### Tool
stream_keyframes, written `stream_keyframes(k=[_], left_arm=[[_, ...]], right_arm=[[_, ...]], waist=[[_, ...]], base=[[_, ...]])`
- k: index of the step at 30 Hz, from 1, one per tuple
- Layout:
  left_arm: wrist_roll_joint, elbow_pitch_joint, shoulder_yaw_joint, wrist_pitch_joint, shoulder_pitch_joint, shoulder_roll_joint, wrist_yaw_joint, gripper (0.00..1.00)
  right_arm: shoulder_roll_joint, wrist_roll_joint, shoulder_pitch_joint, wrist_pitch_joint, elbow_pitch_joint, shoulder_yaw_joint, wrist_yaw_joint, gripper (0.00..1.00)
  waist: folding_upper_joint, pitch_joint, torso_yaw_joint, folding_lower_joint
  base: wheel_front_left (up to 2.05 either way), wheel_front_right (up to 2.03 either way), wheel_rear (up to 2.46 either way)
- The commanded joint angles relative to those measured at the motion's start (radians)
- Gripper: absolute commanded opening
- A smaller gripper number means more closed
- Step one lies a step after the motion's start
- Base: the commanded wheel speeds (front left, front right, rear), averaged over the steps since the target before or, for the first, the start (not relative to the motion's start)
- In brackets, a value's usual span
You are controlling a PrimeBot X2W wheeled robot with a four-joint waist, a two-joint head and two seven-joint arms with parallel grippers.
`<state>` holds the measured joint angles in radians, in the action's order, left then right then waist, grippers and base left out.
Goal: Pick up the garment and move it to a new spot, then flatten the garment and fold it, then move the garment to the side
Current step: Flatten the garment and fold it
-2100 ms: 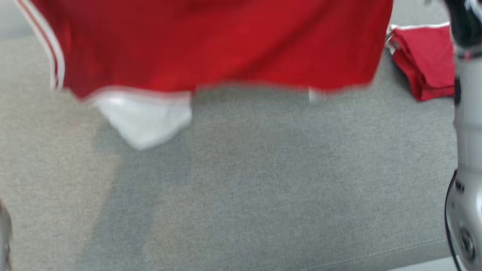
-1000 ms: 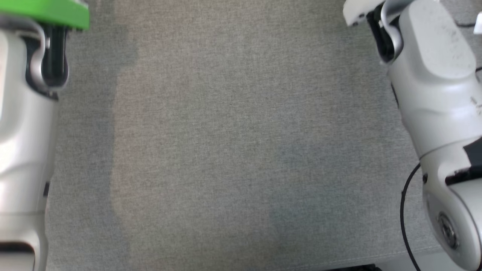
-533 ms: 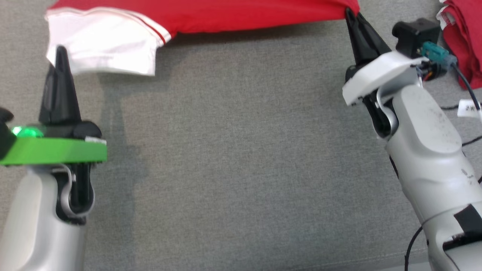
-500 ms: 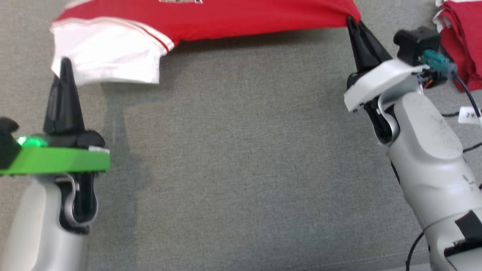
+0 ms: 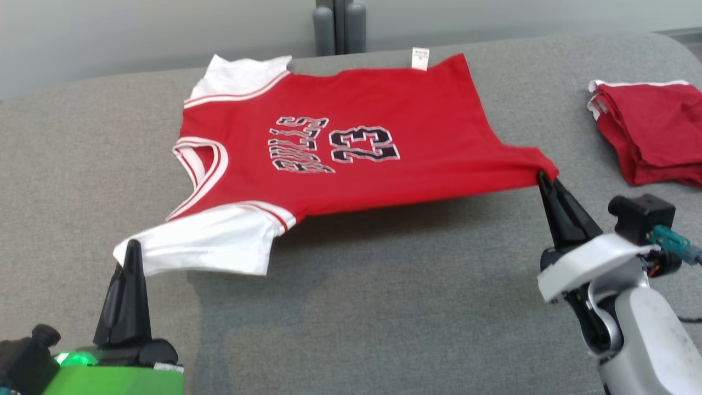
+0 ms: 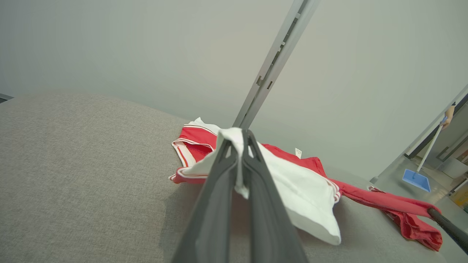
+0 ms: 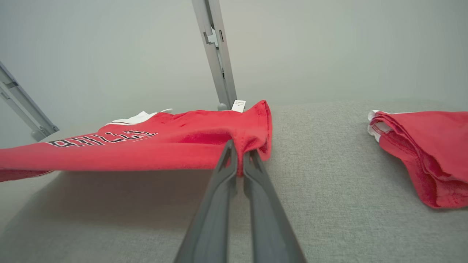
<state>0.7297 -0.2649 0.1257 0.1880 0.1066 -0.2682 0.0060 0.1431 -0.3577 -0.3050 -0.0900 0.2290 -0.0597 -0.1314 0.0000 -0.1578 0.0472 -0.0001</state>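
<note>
— What have you got hold of?

— Both grippers are clamped on the jersey (image 5: 351, 148). My left gripper (image 5: 131, 246) is pinched tight on the outer corner of the near white sleeve (image 5: 208, 247). My right gripper (image 5: 542, 176) is closed on the near hem corner.

— And where does the jersey lie?

— It is spread print-up on the grey padded surface (image 5: 384, 318), collar toward my left, hem toward my right. The near edge hangs lifted and taut between my two grips, while the far edge rests on the padding. A small white label (image 5: 420, 58) sticks up at the far hem corner.

— What's around it?

— A folded red pile (image 5: 647, 134) lies on the same surface off to my right, beyond my right gripper and apart from the jersey. A grey metal post (image 5: 340, 24) stands against the wall (image 5: 137, 33) just behind the jersey's far edge. From my left wrist I also see a blue dustpan (image 6: 416, 179) on a long handle, down on the floor, well past the end of the padding.
</note>
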Motion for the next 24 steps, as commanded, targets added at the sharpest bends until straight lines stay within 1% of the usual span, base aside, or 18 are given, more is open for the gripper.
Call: stream_keyframes(k=[1,5,7,9,16,24], left_arm=[[0.003,-0.020,-0.004,-0.010,0.034,-0.010,0.012,0.00],[0.012,-0.041,0.010,-0.047,0.083,-0.019,0.025,0.00],[0.005,-0.029,0.024,-0.066,0.095,-0.025,0.029,0.00],[0.027,-0.012,0.037,-0.088,0.098,-0.013,0.030,0.00],[0.038,0.049,0.054,-0.104,0.043,-0.010,0.013,0.00],[0.033,0.127,0.051,-0.089,-0.053,-0.015,-0.008,0.00]], right_arm=[[-0.006,0.015,0.052,0.024,-0.048,0.020,0.001,0.00],[-0.039,0.044,0.167,0.107,-0.181,0.046,0.001,0.00],[-0.051,0.057,0.200,0.138,-0.214,0.049,0.001,0.00],[-0.061,0.064,0.220,0.160,-0.230,0.051,0.001,0.00],[-0.083,0.085,0.213,0.217,-0.189,0.057,0.002,0.00],[-0.090,0.094,0.143,0.217,-0.109,0.043,0.002,0.00]], waist=[[0.0000,0.053,-0.017,0.0001],[0.0000,0.054,-0.015,0.0001],[0.0000,0.052,-0.010,0.0001],[0.0000,0.047,-0.006,0.0001],[0.0000,0.013,0.000,0.0001],[0.0000,-0.038,0.005,0.0001]], base=[[0.00,0.00,0.00],[0.00,0.00,0.00],[0.00,0.00,0.00],[0.00,0.00,0.00],[0.00,0.00,0.00],[0.00,0.00,0.00]])
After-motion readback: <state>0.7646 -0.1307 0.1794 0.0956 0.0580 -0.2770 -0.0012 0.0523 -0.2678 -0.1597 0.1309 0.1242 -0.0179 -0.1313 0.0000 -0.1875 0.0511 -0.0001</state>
